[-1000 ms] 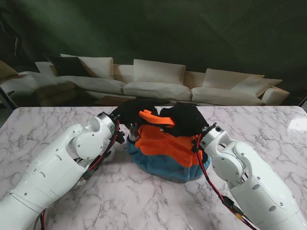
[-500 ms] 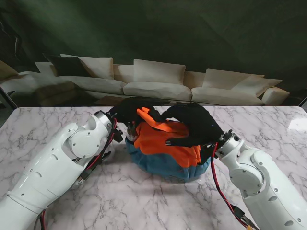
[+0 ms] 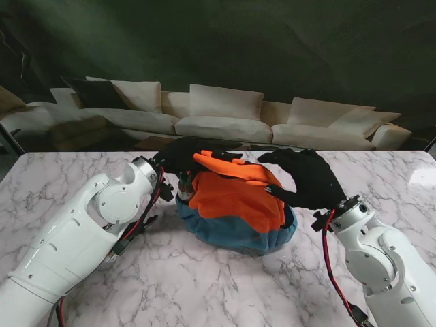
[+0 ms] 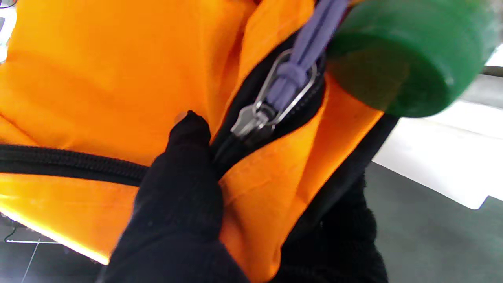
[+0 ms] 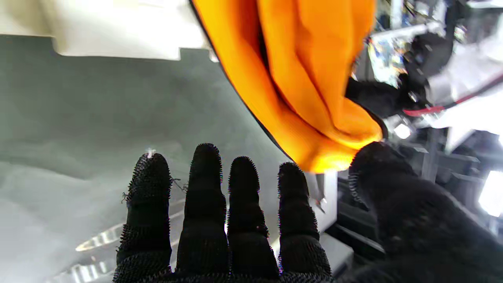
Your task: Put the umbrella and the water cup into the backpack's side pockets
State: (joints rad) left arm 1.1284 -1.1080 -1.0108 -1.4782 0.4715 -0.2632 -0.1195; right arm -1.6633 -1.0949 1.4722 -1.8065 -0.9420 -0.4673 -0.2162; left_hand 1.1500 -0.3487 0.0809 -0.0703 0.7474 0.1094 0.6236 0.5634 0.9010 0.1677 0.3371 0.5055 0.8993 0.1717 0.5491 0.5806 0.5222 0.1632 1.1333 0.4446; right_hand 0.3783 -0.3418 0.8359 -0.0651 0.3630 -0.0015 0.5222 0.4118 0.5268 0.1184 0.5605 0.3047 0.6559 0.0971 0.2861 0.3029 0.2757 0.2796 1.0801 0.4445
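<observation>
We judged the task nearly finished: our left hand (image 3: 178, 155) gripped the backpack (image 3: 235, 204) beside the pocketed water cup (image 4: 404, 55); our right hand (image 3: 310, 178) hovered spread, empty.

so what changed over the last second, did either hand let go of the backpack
The right hand came off the backpack, drew back to the right and opened its fingers. The left hand stayed gripping the orange fabric at the left side, and the backpack barely shifted on the table.
</observation>
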